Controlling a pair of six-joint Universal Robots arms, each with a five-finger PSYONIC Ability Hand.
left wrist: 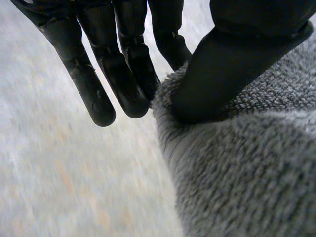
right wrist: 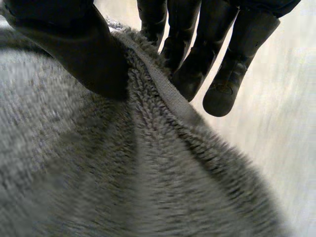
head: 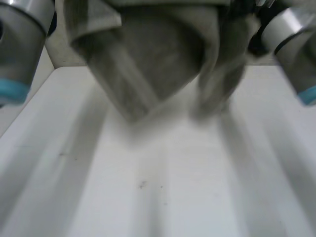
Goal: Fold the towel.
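A grey towel (head: 148,64) hangs in the air above the white table (head: 158,187), its lower folds dangling between the two arms. In the left wrist view my left hand (left wrist: 212,79) pinches the towel (left wrist: 247,168) at its edge, thumb pressed on top and the outer fingers (left wrist: 123,74) clear of the cloth. In the right wrist view my right hand (right wrist: 74,49) pinches the hemmed edge of the towel (right wrist: 123,173) between its thumb and its straight fingers (right wrist: 227,74).
The left arm (head: 19,44) and the right arm (head: 296,44) reach in from the upper corners of the head view. The table's far edge runs behind the towel, and a side edge slants at the left.
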